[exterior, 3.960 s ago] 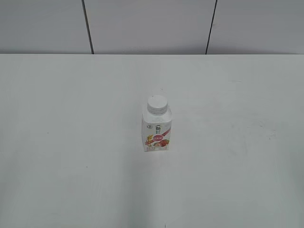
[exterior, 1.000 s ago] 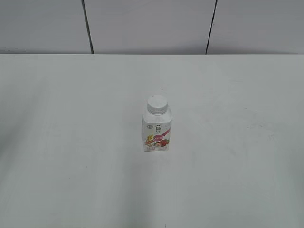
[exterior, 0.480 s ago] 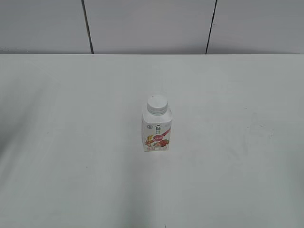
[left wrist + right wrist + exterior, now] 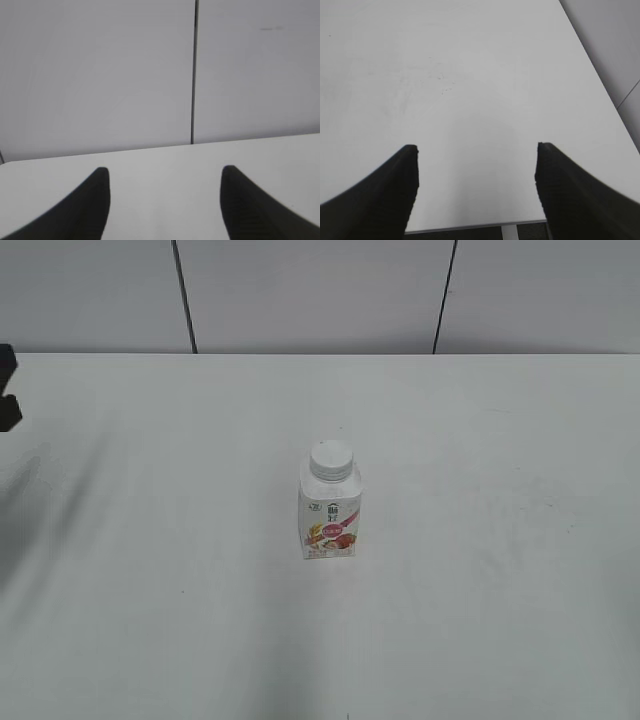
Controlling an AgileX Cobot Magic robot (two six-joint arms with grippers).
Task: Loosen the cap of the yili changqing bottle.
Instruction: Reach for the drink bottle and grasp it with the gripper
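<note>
Standing upright at frame centre on the white table (image 4: 150,640), the small squarish white plastic bottle (image 4: 330,520) keeps its round white screw cap (image 4: 331,459) untouched; left claw (image 4: 162,200) and right claw (image 4: 476,185) both spread, empty, well apart from it.

Left end effector (image 4: 6,385) cut off at frame edge.

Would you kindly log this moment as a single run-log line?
bottle: upright mid-table | cap: on, untouched | left gripper: open, empty, at table's left edge | right gripper: open, empty, bottle not in its view
</note>
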